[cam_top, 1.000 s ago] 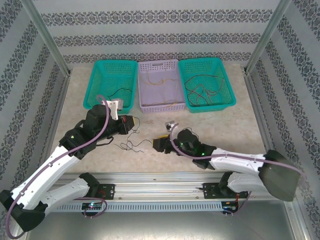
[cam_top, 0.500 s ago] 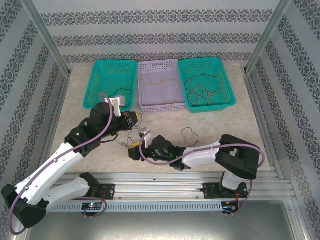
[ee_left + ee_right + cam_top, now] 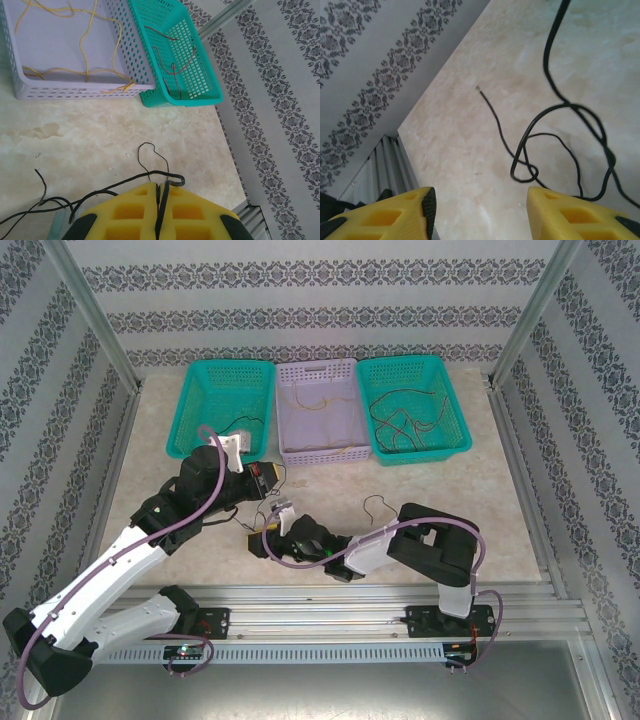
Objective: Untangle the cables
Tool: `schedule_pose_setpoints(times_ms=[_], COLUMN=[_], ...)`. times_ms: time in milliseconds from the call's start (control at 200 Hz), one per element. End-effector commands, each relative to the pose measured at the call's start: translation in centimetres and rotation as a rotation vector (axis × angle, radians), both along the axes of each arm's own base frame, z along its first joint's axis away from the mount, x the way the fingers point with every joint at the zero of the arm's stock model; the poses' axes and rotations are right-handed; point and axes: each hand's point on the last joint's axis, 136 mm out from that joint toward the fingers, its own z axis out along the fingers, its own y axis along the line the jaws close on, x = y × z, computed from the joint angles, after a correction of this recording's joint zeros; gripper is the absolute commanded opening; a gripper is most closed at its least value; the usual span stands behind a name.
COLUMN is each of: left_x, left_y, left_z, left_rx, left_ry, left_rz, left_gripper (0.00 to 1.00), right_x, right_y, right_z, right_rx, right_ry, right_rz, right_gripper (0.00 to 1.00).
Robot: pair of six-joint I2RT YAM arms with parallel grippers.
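Observation:
Thin black cables lie tangled on the table between my two grippers. My left gripper is shut on one black cable, which runs between the yellow pads and loops out ahead over the table. My right gripper hovers low just below and left of that tangle, reaching far over to the left. In the right wrist view it is open, nothing between its fingers. A knotted black cable lies just ahead of it. One more loose black cable lies to the right.
Three baskets line the back: a teal basket holding a black cable, a lavender basket with yellow cables, and a second teal basket with dark and red cables. The metal rail bounds the near edge.
My right arm has swung far left across the table, its gripper now under the tangle near the left gripper. The left gripper rose slightly toward the baskets, still pinching the black cable.

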Motion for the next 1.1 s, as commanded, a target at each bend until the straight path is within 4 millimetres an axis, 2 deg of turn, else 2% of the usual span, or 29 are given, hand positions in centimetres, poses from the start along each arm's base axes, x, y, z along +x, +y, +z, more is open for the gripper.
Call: schedule_pose_setpoints(times_ms=[0, 145, 405, 445, 545, 665, 704, 824, 954, 999, 1044, 1094], left_x=[0.0, 0.0, -0.2, -0.2, -0.2, -0.4, -0.4, -0.8, -1.1, -1.2, -1.2, -1.2], left_y=[-0.4, -0.6, -0.6, -0.7, -0.6, -0.1, 0.1, 1.3, 3.4, 4.2, 5.0, 5.8], left_z=[1.1, 0.9, 1.0, 1.0, 1.0, 1.0, 0.8, 0.9, 1.2, 1.2, 1.2, 1.3], left_rx=[-0.039, -0.043, -0.048, -0.052, -0.046, -0.026, -0.013, 0.038, 0.139, 0.178, 0.215, 0.246], left_ry=[-0.038, -0.038, -0.042, -0.043, -0.046, -0.053, -0.053, -0.068, -0.089, -0.090, -0.088, -0.093], left_rz=[-0.004, -0.008, -0.013, -0.015, -0.011, -0.002, 0.005, 0.029, 0.077, 0.096, 0.113, 0.131], left_gripper=[0.00, 0.00, 0.00, 0.00, 0.00, 0.00, 0.00, 0.00, 0.00, 0.00, 0.00, 0.00], right_x=[1.7, 2.3, 3.0, 3.2, 3.6, 3.8, 3.9, 4.4, 4.7, 4.8, 4.4, 4.2], right_y=[0.5, 1.3, 1.4, 1.3, 1.0, 0.0, -0.5, -4.1, -10.3, -12.1, -14.5, -16.3], right_z=[2.3, 2.4, 0.2, 0.1, 0.3, 0.6, 0.6, -0.1, -2.4, -2.2, -3.1, -2.8], right_rx=[0.087, 0.108, 0.101, 0.101, 0.116, 0.146, 0.155, 0.203, 0.179, 0.172, 0.131, 0.115], right_ry=[-0.043, -0.049, 0.005, 0.008, 0.004, 0.006, 0.015, 0.075, 0.141, 0.133, 0.133, 0.118], right_rz=[-0.072, -0.076, -0.107, -0.115, -0.140, -0.156, -0.163, -0.210, -0.302, -0.334, -0.362, -0.389], right_gripper=[0.52, 0.53, 0.52, 0.47, 0.22, 0.01, 0.00, 0.00, 0.00, 0.00, 0.00, 0.00])
